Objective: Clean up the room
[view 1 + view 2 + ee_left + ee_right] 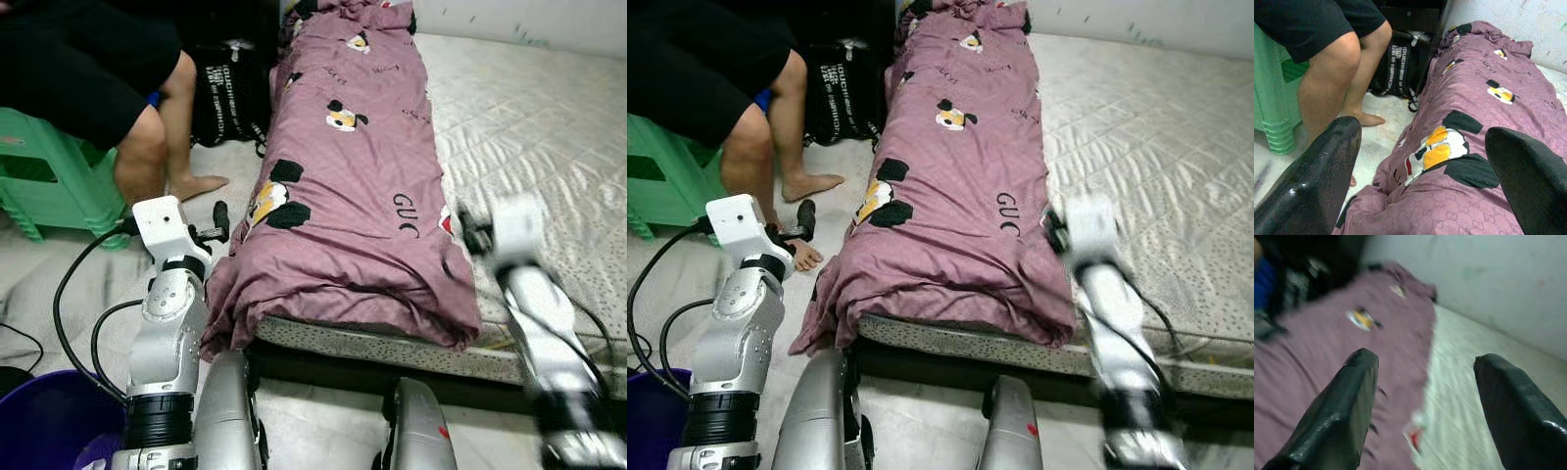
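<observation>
A mauve quilt [343, 196] with cartoon prints lies lengthwise along the left side of a pale mattress [529, 127], its front end hanging over the edge. My left gripper [217, 223] hovers beside the quilt's front left corner. In the left wrist view it [1422, 132] is open, with the quilt between and beyond its fingers and nothing held. My right gripper [468, 233] is blurred and hangs at the quilt's right edge, over the mattress. The right wrist view shows it [1426, 360] open and empty.
A person sits on a green plastic stool [49, 176] at the left, bare legs [147, 147] and a foot on the floor close to my left arm. A black bag [230, 93] leans by the bed. A purple bin [49, 421] and black cables lie at bottom left.
</observation>
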Robot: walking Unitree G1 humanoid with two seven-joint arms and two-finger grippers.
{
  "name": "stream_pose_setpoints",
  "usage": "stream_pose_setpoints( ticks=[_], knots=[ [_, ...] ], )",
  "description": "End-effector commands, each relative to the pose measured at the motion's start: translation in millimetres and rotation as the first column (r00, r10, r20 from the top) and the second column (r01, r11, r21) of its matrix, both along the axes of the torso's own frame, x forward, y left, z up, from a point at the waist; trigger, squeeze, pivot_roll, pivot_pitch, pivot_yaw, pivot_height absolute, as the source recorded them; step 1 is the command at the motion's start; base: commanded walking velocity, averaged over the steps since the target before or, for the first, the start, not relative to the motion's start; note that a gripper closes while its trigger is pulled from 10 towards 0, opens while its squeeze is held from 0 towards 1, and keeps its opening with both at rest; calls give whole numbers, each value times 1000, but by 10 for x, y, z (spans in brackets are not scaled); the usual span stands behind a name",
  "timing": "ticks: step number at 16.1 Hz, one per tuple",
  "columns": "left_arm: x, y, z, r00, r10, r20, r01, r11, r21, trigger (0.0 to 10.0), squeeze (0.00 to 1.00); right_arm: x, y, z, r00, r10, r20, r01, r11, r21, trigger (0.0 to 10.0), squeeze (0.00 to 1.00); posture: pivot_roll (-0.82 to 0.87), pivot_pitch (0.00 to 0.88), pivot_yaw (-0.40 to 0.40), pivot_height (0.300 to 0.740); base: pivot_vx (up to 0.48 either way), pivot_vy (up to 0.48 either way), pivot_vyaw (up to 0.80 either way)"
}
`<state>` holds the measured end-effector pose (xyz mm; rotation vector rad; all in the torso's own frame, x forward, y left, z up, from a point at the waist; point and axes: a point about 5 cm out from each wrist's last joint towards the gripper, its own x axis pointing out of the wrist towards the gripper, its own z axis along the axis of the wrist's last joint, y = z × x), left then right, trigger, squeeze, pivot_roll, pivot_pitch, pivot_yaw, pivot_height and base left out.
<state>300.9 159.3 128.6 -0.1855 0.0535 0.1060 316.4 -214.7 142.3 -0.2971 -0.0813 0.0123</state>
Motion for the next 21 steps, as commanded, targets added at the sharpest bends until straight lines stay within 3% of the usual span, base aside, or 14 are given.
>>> stream_pose_setpoints(
  ticks=[1,4,6,8,10,12,14,16,17,20,21],
  knots=[
    [4,-17,52,1000,-2,22,2,1000,-1,10000,0,93,129,-82,997,45,-67,-42,998,41,10000,1000,53,0,-20,586,0,0,0],
    [10,-47,57,1000,-6,21,6,1000,-4,10000,0,316,339,-290,970,73,-234,-47,992,115,10000,1000,68,6,-17,586,0,0,0],
    [-17,-69,67,1000,-12,26,12,1000,-11,10000,0,450,429,-381,951,36,-308,30,978,207,10000,1000,78,30,-21,586,0,0,0],
    [-55,-74,58,1000,-11,22,12,1000,-15,10000,0,475,439,-433,938,12,-346,74,969,234,10000,1000,85,50,-24,586,0,0,0],
    [-143,-80,11,1000,-4,-4,4,1000,-17,10000,0,441,402,-633,876,-29,-482,182,944,274,10000,1000,111,96,-39,586,0,0,0],
    [-206,-31,-16,1000,16,-22,-17,1000,-11,10000,0,309,251,-838,815,-55,-577,237,940,245,10000,1000,118,120,-46,586,0,0,0],
    [-251,1,-47,999,28,-37,-28,1000,-9,10000,0,117,56,-1056,742,-80,-666,327,910,255,10000,1000,111,131,-47,586,0,0,0],
    [-253,-22,-68,998,19,-51,-19,1000,-10,10000,0,-94,-216,-1229,661,-132,-738,432,872,231,10000,1000,95,131,-40,586,0,0,0],
    [-217,-50,-65,999,6,-53,-6,1000,-9,10000,0,-202,-368,-1289,621,-162,-767,502,833,231,10000,1000,85,118,-35,586,0,0,0],
    [-141,-43,-41,999,1,-49,-2,1000,-6,10000,0,-236,-462,-1276,622,-182,-762,520,823,228,10000,1000,76,88,-31,586,0,0,0],
    [-95,-21,-3,1000,3,-30,-3,1000,-1,10000,0,-151,-499,-1152,679,-229,-697,488,851,195,10000,1000,70,61,-28,586,0,0,0]
  ],
)
